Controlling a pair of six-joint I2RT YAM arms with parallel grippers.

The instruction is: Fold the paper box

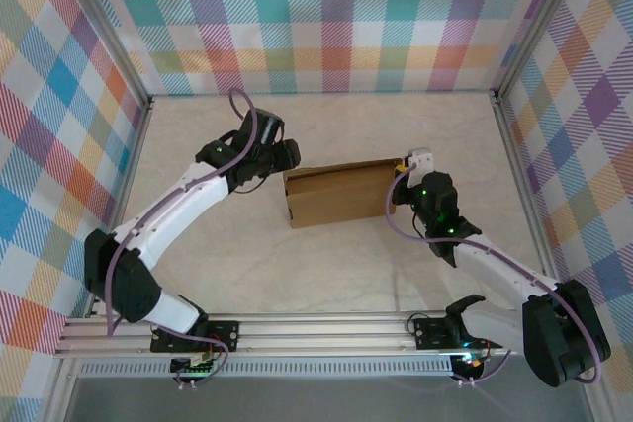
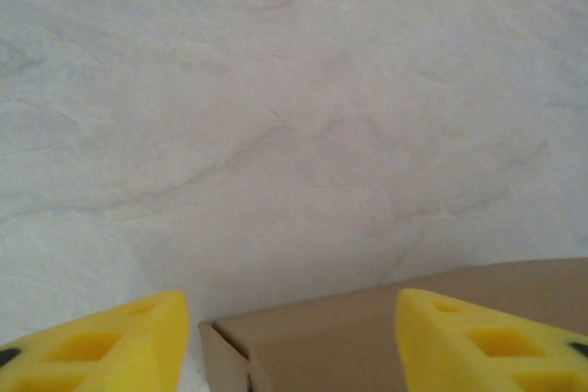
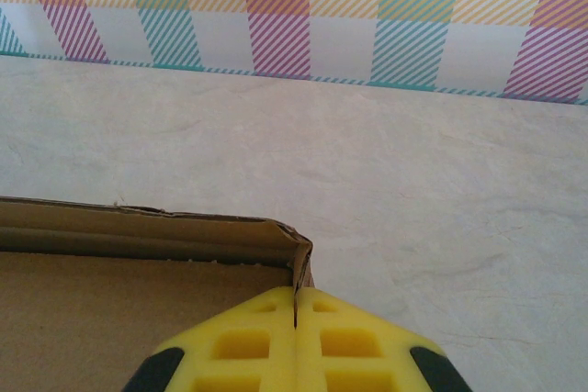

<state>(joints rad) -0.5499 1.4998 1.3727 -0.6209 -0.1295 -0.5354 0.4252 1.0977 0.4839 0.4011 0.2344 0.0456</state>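
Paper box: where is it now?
Top view: the paper box sits mid-table, between the left tool at its left end and the right tool at its far right corner.

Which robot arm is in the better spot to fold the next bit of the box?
Probably the left. The left gripper is open and poised over the left end of the box, ready to close. The right gripper is shut at the far right corner, seemingly steadying it.
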